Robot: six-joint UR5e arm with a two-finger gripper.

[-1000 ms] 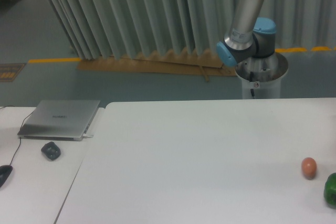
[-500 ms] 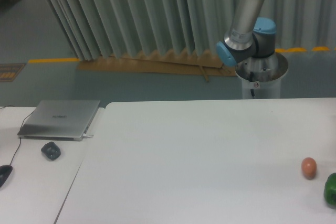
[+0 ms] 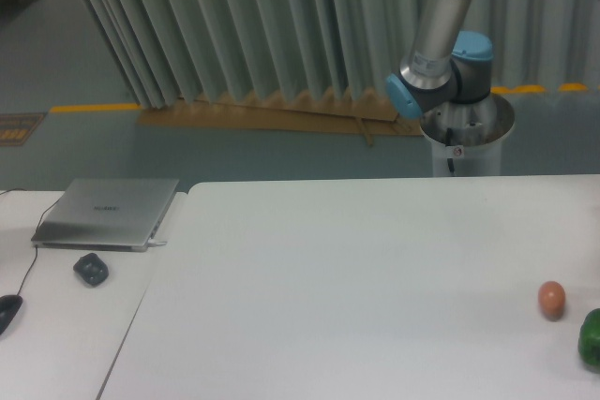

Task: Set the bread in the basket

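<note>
Fingers are nowhere on my screen: the gripper sits outside the frame, so I cannot tell whether it is released, clenched or grasping anything. What I do see of the arm is its lower part in the upper right of the frame, behind the far edge of the white table. Its round silver base stands just beyond that edge, a blue-capped joint sits above the base, and a grey link rises from there, leaning slightly right, to a second blue joint cut off by the top edge. From that joint a pale link runs off toward the upper right corner. Neither the bread nor the basket shows anywhere in my view, so I cannot place either one. At the lower right of the frame a small orange-brown egg-shaped ball rests on the table, and just beside it, lower and further right, a dark green round thing is partly cut by the frame edge. On the left, on an adjoining white surface, a closed silver laptop lies flat, with a small dark lump below it and a dark mouse at the left edge, its cable trailing upward.
</note>
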